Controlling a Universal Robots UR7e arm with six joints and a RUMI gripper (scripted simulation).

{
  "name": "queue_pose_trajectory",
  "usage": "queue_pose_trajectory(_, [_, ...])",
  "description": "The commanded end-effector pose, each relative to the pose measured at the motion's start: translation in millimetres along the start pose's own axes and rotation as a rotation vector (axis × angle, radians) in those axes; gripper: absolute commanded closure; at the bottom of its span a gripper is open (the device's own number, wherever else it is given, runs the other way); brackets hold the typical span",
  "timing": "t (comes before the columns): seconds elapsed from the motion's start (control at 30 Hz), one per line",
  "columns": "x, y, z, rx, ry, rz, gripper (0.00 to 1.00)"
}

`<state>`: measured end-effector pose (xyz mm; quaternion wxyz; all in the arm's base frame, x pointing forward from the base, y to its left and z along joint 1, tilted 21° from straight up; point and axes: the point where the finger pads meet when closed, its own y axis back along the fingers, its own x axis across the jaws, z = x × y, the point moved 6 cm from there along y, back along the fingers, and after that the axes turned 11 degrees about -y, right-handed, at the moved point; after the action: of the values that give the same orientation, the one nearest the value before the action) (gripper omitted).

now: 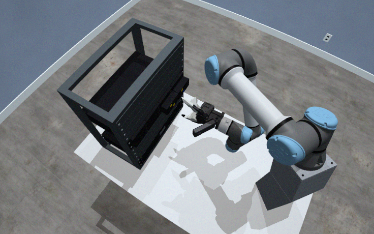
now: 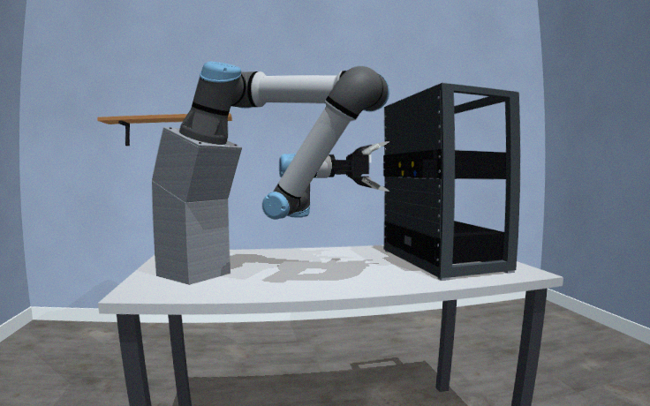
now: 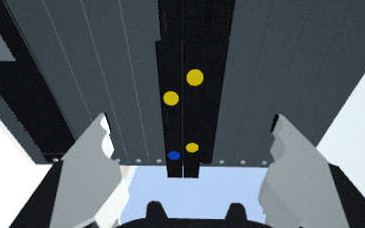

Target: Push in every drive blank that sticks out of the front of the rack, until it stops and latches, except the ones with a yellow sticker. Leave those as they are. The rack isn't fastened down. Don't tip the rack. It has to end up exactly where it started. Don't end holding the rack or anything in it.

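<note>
The pincer [image 2: 374,168] hangs just in front of the rack [image 2: 449,178], its jaws spread wide, one finger high and one low in the exterior view, with nothing between them. It faces the row of drive blanks [image 2: 408,167] about halfway up the rack's front. The rack stands upright at the right end of the surface [image 2: 318,292].

As for progress, the pushing seems hardly begun. In the top view, two or three blanks [image 1: 175,97] jut out beyond the rack's front face, so at least some are not latched. One blank carries a blue dot [image 3: 174,155] rather than a yellow one, and I judge that this is the one left to press home, if it is among those jutting out; which dot belongs to which projecting blank I cannot tell for certain. Those with yellow stickers [image 3: 194,77] are to stay as they are.

The wrist view is the only one that shows the colours clearly: three yellow dots and one blue, on narrow dark faces between the two pale fingers. The top view alone shows how far the blanks stick out, which the wrist view flattens. The exterior view shows the pincer's height against the rack and the rack's feet flat on the surface, which neither of the others gives.
</note>
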<state>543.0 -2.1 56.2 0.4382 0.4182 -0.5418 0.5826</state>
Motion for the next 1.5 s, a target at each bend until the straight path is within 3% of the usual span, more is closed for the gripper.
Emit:
queue_pose_trajectory(0.0, [0,-0.1,0,0.0,0.0,0.001,0.0])
queue_pose_trajectory(0.5, [1,-0.1,1,0.0,0.0,0.001,0.0])
queue_pose_trajectory(0.8, [3,-0.1,15,0.0,0.0,0.001,0.0])
queue_pose_trajectory(1.3, [17,-0.2,86,0.0,0.0,0.001,0.0])
queue_pose_trajectory(1.47, [19,-0.2,95,0.0,0.0,0.001,0.0])
